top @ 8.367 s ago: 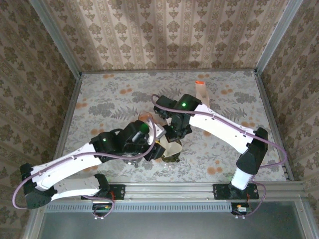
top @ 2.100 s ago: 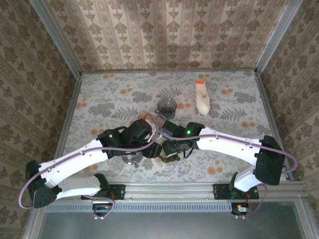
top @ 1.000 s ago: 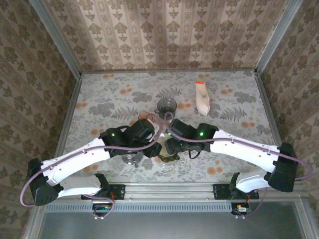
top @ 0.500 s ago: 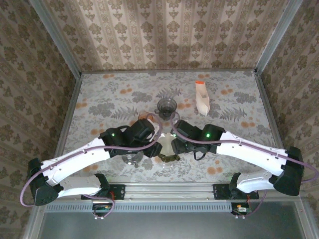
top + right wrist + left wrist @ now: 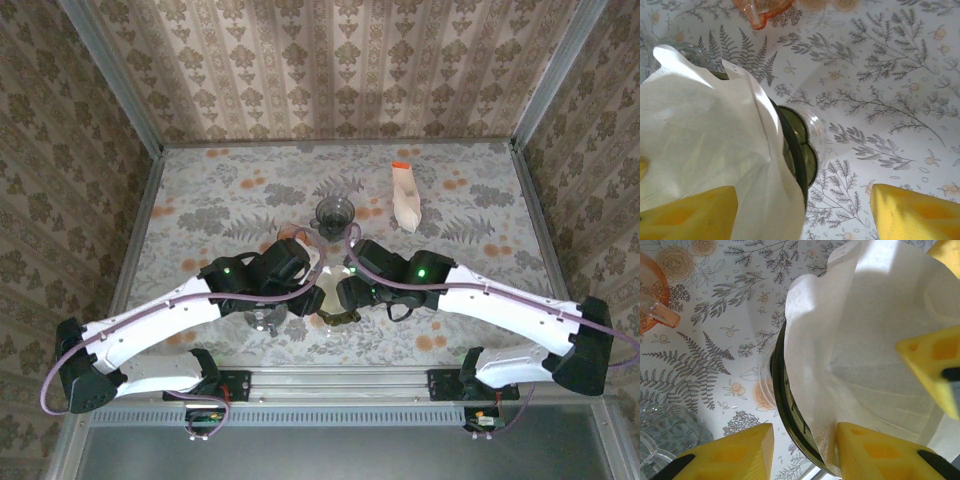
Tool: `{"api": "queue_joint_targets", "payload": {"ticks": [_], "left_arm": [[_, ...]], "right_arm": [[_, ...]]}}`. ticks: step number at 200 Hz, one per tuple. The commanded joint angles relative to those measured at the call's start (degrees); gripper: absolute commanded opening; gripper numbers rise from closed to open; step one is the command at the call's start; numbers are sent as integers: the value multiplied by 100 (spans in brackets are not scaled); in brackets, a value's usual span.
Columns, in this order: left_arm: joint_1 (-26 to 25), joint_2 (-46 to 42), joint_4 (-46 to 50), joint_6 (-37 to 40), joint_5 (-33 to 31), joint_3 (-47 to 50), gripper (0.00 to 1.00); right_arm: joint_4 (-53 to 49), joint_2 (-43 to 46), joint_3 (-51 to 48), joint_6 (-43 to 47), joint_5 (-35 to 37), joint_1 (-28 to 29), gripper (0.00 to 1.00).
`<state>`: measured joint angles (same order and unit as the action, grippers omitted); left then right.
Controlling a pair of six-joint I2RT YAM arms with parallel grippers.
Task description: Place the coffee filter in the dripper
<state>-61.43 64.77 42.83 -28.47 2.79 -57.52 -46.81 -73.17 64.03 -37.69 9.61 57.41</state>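
Sitting in dripper (image 5: 790, 420), filter (image 5: 865, 340) partly betw spread R tool (image 5: 805, 195), L tool (image 5: 805, 430) astride rim, grip unclear.

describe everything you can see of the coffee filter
The coffee filter is thin white paper, faintly translucent, with a wavy top edge and a folded seam down one side. It is opened out into a cone and sits in the dark-rimmed dripper, with its edge standing above the rim. One yellow finger of the left gripper overlaps its lower edge. Whether it is pinched cannot be told.
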Motion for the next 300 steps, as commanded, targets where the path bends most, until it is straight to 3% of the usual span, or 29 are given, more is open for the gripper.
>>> {"api": "queue_joint_targets", "payload": {"ticks": [1,73,205,258,300], "left_arm": [[23,-36,77,41,-15,-14,40],[34,-26,44,52,12,-28,40],[42,-9,41,34,30,-20,40],[43,9,24,34,53,1,40],[39,13,15,31,57,3,40]], "right_arm": [[269,-275,127,34,-257,-101,73],[120,-986,393,184,-262,-195,72],[275,-1347,-26,-72,-200,-195,72],[253,-1387,-45,-91,-192,-195,72],[438,-846,-25,-41,-115,-195,74]]}}
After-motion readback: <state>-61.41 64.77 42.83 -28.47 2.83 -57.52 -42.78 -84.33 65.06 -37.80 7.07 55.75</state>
